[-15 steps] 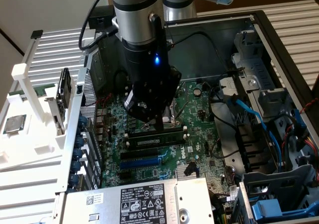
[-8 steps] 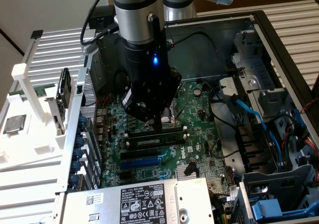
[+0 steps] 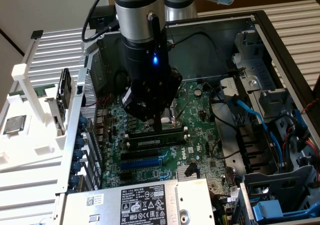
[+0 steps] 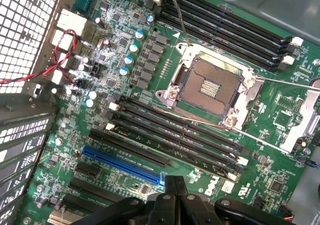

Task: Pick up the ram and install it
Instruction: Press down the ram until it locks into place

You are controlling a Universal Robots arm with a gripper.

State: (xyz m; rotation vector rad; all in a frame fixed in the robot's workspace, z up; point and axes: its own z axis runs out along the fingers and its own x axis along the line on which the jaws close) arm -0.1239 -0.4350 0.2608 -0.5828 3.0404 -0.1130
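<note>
While the arm hangs over the open PC case point(image 3: 280, 45), the pincer point(image 3: 161, 122) is clenched with nothing between its tips, fingers point(image 4: 176, 187) pressed together low above the motherboard point(image 3: 200, 135). Directly beneath the tips, the ram point(image 3: 156, 142) sits seated in a black slot point(image 3: 155, 132), touching or nearly touching them; cannot tell which. Beyond the pincer, the bare CPU socket point(image 4: 210, 82). Off to the side on a white tray point(image 3: 30, 140) outside the case, a processor chip point(image 3: 15, 124).

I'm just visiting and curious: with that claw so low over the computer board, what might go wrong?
The shut gripper hangs just over the memory slots; a skewed push could strain them. The open processor socket beside them has bare contacts, which a slip might bend.
</note>
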